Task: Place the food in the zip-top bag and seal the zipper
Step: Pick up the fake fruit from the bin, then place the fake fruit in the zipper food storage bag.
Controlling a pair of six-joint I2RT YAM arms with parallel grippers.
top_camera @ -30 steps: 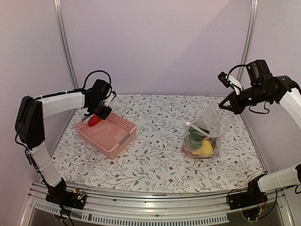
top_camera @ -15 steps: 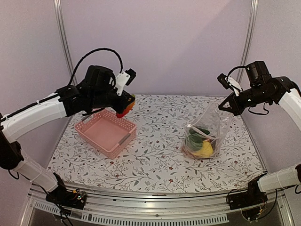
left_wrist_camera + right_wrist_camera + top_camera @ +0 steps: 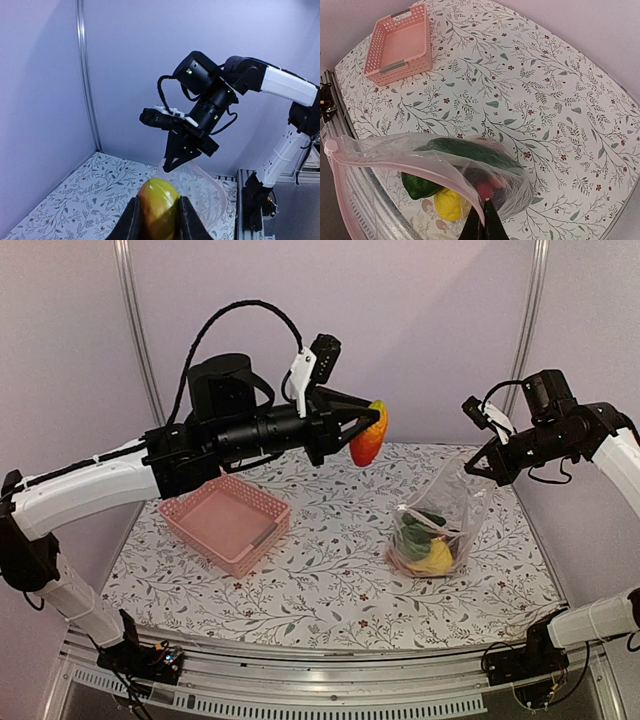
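The toy fruit (image 3: 368,435) is smooth, glossy plastic. The bag (image 3: 455,490) is thin, clear, crinkled plastic film with soft glints, and its zipper strip (image 3: 339,180) is faintly pink. The basket (image 3: 228,523) is matt pink latticed plastic. The table cover (image 3: 330,580) looks matt, with a flower print.

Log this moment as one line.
left hand: holds red-yellow fruit midair | right hand: holds bag edge up | bag: open, food inside

The left arm (image 3: 90,485) is white with a fat black part. A black cable (image 3: 235,310) loops over it. The right arm (image 3: 615,445) is white and black, with tiny green lights (image 3: 189,71). The left gripper (image 3: 372,423) and right gripper (image 3: 478,462) are black and pointy.
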